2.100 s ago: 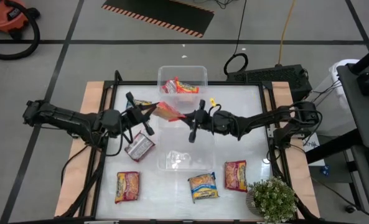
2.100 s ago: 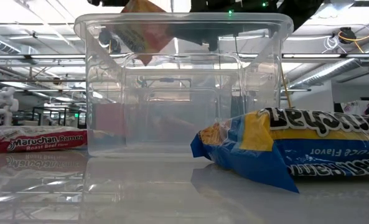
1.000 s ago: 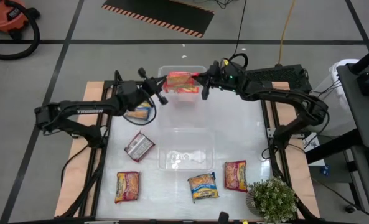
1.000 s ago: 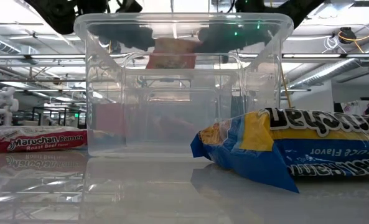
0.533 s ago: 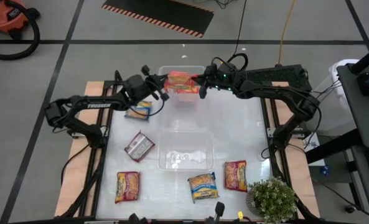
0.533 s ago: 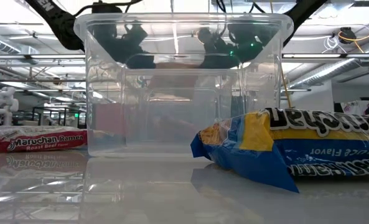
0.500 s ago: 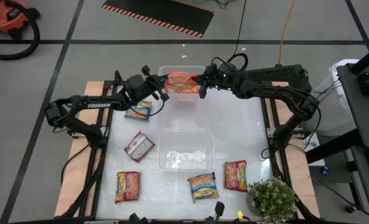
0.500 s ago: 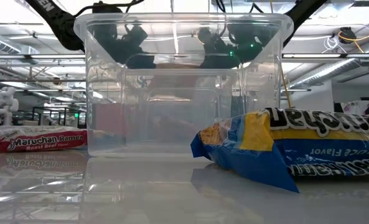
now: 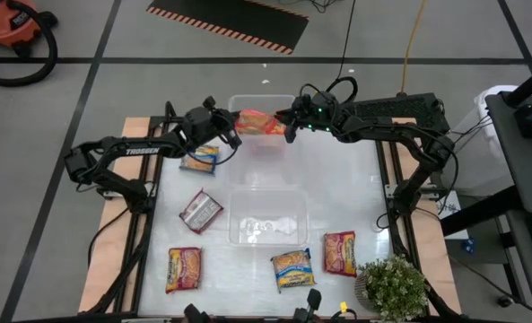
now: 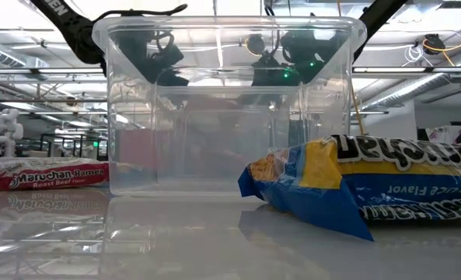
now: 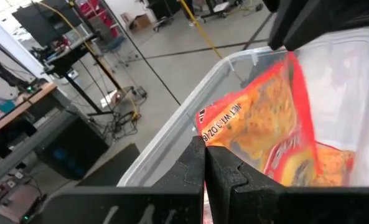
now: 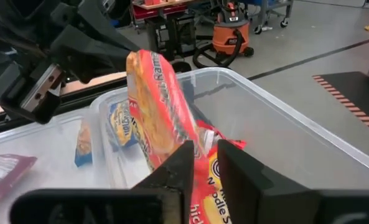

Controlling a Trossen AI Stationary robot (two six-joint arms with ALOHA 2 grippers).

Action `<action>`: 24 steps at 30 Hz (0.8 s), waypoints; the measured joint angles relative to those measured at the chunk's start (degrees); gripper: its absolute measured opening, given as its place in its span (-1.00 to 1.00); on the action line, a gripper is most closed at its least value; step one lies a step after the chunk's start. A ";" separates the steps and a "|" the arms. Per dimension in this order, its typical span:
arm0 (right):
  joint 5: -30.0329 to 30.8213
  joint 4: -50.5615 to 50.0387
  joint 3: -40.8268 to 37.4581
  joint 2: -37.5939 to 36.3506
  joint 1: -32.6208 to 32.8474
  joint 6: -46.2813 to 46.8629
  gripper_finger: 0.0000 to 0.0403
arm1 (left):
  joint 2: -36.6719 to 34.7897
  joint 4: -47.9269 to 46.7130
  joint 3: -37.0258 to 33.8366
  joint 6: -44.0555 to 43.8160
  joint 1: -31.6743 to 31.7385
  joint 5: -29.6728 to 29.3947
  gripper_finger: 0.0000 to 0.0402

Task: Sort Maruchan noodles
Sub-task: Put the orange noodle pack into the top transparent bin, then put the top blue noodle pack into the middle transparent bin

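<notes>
Carried from mid-table to far bin (image 9: 262,108); orange packet (image 9: 256,121) now hanging over it, pinched edge-on by left gripper (image 9: 232,139) and right gripper (image 9: 288,125), left clamped tight, right starting to open. Light, crinkly, slippery film; best gripped at sealed end

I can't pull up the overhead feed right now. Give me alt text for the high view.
Both grippers, left gripper and right gripper, pinch one orange-red ramen packet over the clear plastic bin at the table's far edge. A second clear bin sits mid-table, with five more packets lying around it.
</notes>
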 joint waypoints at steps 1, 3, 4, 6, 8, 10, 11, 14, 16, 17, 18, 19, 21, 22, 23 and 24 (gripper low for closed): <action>0.00 -0.17 0.00 0.00 0.00 0.19 -0.64 | 0.00 -0.02 0.00 -0.04 -0.03 0.02 -0.99; 0.00 -0.54 0.00 0.00 0.00 0.48 -0.57 | -0.02 -0.37 0.00 -0.01 0.03 0.34 -0.99; 0.00 -0.72 0.00 0.00 0.00 0.49 -0.54 | -0.02 -0.85 0.00 0.03 0.01 0.66 -0.98; 0.02 -0.67 0.00 0.00 0.00 0.49 -0.49 | -0.02 -1.84 0.00 0.03 0.01 0.66 -0.93; 0.03 -0.71 0.00 0.00 0.00 0.54 -0.44 | -0.02 -2.46 0.00 -0.06 -0.01 0.32 -0.83; 0.04 -0.71 0.00 0.00 0.04 0.91 -0.41 | -0.02 -2.60 0.00 -0.56 0.01 -1.06 -0.70; 0.04 -0.70 0.00 0.00 0.13 0.93 -0.39 | -0.02 -2.60 0.00 -0.87 0.01 -1.39 -0.64; 0.07 -1.29 0.00 -0.38 0.26 0.95 -0.36 | -0.04 -2.58 0.00 -1.28 0.01 -2.20 -0.47; 0.15 -2.09 0.00 -1.41 0.52 0.95 -0.35 | -0.04 -2.58 0.00 -1.22 -0.23 -3.76 -0.38; 0.15 -3.03 0.00 -2.32 0.65 0.94 -0.35 | -0.12 -2.65 0.00 -1.10 -0.37 -4.92 -0.35; 0.17 -3.95 0.00 -3.32 0.92 0.93 -0.35 | -0.39 -3.02 0.00 -1.07 -0.53 -6.10 -0.31; 0.25 -4.94 0.00 -4.43 1.24 0.93 -0.34 | -0.84 -3.63 0.00 -1.03 -0.67 -7.09 -0.29; 0.37 -7.78 0.00 -6.93 2.07 0.88 -0.34 | -2.08 -4.66 0.02 -0.99 -1.01 -8.40 -0.24; 0.37 -8.80 0.00 -8.13 2.63 0.84 -0.34 | -2.83 -5.56 0.02 -0.99 -1.20 -8.69 -0.22; 0.37 -10.15 0.00 -9.41 3.31 0.86 -0.34 | -3.78 -6.57 0.02 -1.00 -1.35 -8.89 -0.20; 0.37 -11.55 0.00 -10.61 4.05 0.85 -0.34 | -4.80 -7.94 0.02 -1.10 -1.54 -8.88 -0.19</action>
